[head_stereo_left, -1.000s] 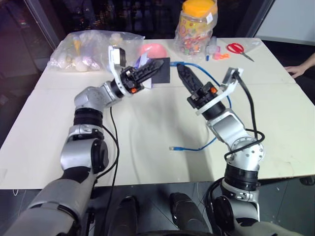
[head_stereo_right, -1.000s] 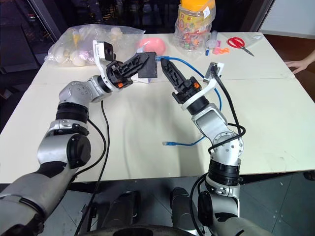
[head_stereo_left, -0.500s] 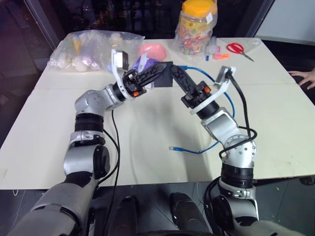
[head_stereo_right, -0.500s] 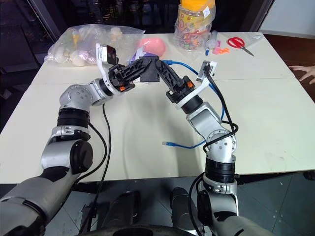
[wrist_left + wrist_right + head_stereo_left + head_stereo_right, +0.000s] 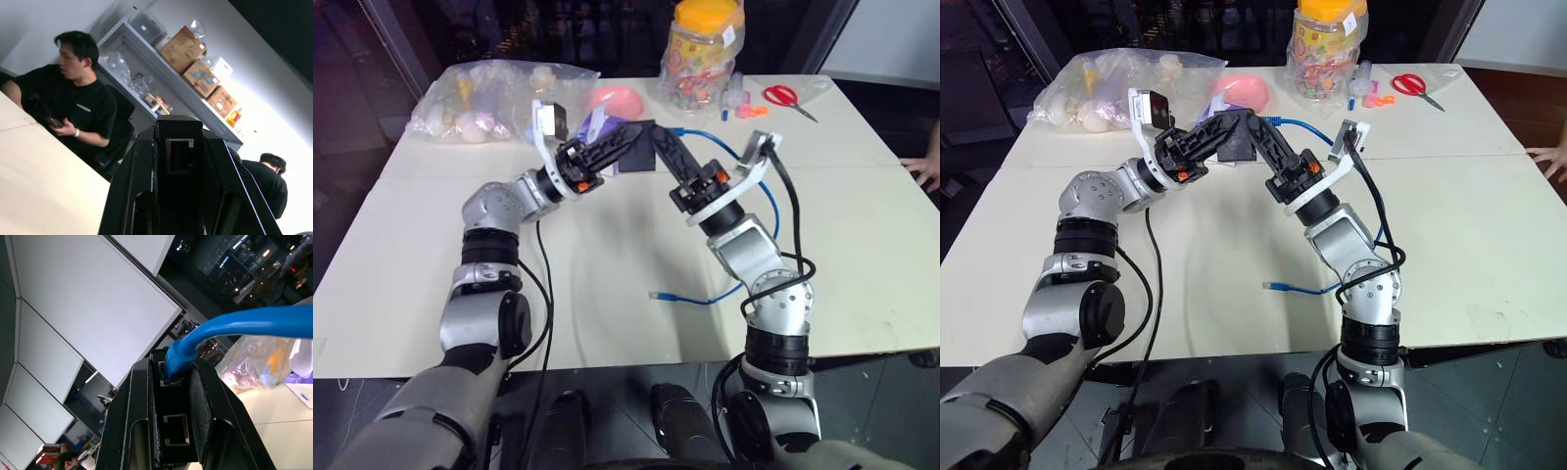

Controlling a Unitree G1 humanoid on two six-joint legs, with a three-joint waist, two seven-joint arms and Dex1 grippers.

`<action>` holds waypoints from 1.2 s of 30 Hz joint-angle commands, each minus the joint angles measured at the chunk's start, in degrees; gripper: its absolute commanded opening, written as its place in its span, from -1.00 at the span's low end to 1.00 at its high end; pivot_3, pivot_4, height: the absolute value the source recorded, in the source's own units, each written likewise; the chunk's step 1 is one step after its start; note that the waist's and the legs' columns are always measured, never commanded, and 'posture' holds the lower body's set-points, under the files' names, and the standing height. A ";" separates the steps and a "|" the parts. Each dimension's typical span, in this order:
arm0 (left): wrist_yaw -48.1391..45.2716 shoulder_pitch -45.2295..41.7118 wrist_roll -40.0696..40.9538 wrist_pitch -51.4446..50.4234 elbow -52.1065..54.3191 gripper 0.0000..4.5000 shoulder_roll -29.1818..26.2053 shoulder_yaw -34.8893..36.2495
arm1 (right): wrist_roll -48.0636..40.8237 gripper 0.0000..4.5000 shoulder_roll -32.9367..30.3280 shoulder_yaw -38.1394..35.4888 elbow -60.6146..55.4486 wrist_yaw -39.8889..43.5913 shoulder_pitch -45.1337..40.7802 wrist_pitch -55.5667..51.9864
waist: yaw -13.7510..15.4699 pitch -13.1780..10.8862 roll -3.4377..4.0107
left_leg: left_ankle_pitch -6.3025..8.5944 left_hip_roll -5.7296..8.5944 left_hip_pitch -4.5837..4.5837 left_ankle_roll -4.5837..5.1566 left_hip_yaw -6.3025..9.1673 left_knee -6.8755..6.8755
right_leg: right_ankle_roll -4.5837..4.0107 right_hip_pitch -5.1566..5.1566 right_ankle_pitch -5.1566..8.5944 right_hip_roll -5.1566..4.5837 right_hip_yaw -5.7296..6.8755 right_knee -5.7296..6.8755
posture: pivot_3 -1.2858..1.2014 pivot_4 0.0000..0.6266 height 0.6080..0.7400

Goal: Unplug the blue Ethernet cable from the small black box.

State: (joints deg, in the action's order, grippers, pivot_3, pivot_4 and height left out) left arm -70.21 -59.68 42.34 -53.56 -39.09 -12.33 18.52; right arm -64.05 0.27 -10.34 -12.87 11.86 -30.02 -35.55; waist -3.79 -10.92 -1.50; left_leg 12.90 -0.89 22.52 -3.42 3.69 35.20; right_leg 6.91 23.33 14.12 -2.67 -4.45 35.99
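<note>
Holding: the small black box (image 5: pixel 1234 136) is up in the air above the far half of the table (image 5: pixel 1489 255), gripped between both grippers, which meet over it from either side.
Box in the left wrist view: the box (image 5: pixel 178 161) sits clamped between the two black fingers (image 5: pixel 128 196), one square port facing the wrist camera.
Box in the right wrist view: the box (image 5: pixel 171 431) is pinched between that arm's fingers (image 5: pixel 124 431) (an empty port shows nearer the wrist, the occupied one farther out).
Cable: the blue Ethernet cable (image 5: pixel 744 211) has one plug (image 5: pixel 172 363) seated in the box's outer port, so it is not yet unplugged.
Cable run: from the box it arcs away over the table, passes behind the right arm and curls back to the free plug (image 5: pixel 658 294), which lies on the table nearer the robot.
Left gripper: the left gripper (image 5: pixel 631 137) is closed on the box from the robot's left.
Right gripper: the right gripper (image 5: pixel 658 139) is narrowed onto the same box from the right, just beside where the cable enters.
Around: a clear bag (image 5: pixel 480 98), a pink bowl (image 5: pixel 612 98), a candy jar (image 5: pixel 705 54) and red scissors (image 5: pixel 785 98) lie along the far edge.
Edge: a person's hand (image 5: pixel 925 168) rests at the right edge.
</note>
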 commanded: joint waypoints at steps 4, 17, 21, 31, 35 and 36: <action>0.10 -0.50 1.33 0.93 1.67 -0.78 -0.43 -0.19 | 3.24 0.27 -0.74 -0.47 1.06 -0.81 0.14 2.13 | 0.01 0.00 0.00 | 0.00 0.00 0.00 0.00 -0.01 0.00 | 0.00 0.00 0.00 0.00 0.00 -0.02 | 0.03 -0.52 0.98; 0.52 -0.50 1.46 1.33 1.48 -0.78 -0.88 -0.40 | 2.02 0.27 0.32 -0.92 -0.12 0.46 0.71 3.20 | -0.02 0.00 0.00 | 0.00 0.00 0.01 0.00 -0.01 -0.03 | 0.00 0.00 0.00 0.00 0.00 -0.06 | 0.03 -0.52 0.98; 0.72 -0.42 1.62 1.29 1.72 -0.78 -0.68 -0.45 | 1.98 -0.10 0.72 -0.78 -0.24 0.54 0.85 3.30 | -0.03 0.00 0.00 | 0.00 0.00 0.01 0.00 -0.01 -0.04 | 0.00 0.00 0.00 0.00 0.00 -0.07 | 0.03 -0.52 0.98; 1.45 0.05 1.64 1.74 2.15 -0.78 -0.37 -0.53 | 1.63 -0.99 1.30 0.44 0.05 0.75 0.65 2.53 | -0.03 0.00 0.00 | 0.00 0.00 0.01 0.00 -0.01 -0.05 | 0.00 0.00 0.00 -0.01 0.00 -0.10 | 0.03 -0.52 0.98; 1.63 0.13 1.52 2.22 1.80 -0.78 -0.69 -0.33 | 2.22 -0.99 1.04 0.37 0.22 0.38 0.75 2.69 | -0.03 0.00 0.00 | 0.00 0.00 0.01 0.00 -0.01 -0.06 | 0.00 0.00 0.00 -0.01 0.00 -0.10 | 0.03 -0.52 0.98; 1.69 0.11 1.50 2.34 1.67 -0.78 -0.80 -0.27 | 2.48 -0.99 0.89 0.40 0.22 0.32 0.79 2.74 | -0.02 0.00 0.00 | 0.00 0.00 0.01 0.00 -0.01 -0.06 | 0.00 0.00 0.00 -0.01 0.00 -0.11 | 0.03 -0.52 0.98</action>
State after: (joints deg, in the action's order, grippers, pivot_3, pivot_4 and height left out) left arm -68.29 -58.73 42.46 -52.17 -39.13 -12.87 17.64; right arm -61.96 1.13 -10.40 -11.95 12.31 -29.01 -32.89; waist -3.81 -10.92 -1.49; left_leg 12.90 -0.89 22.53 -3.42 3.68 35.14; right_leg 6.91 23.33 14.12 -2.68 -4.45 35.88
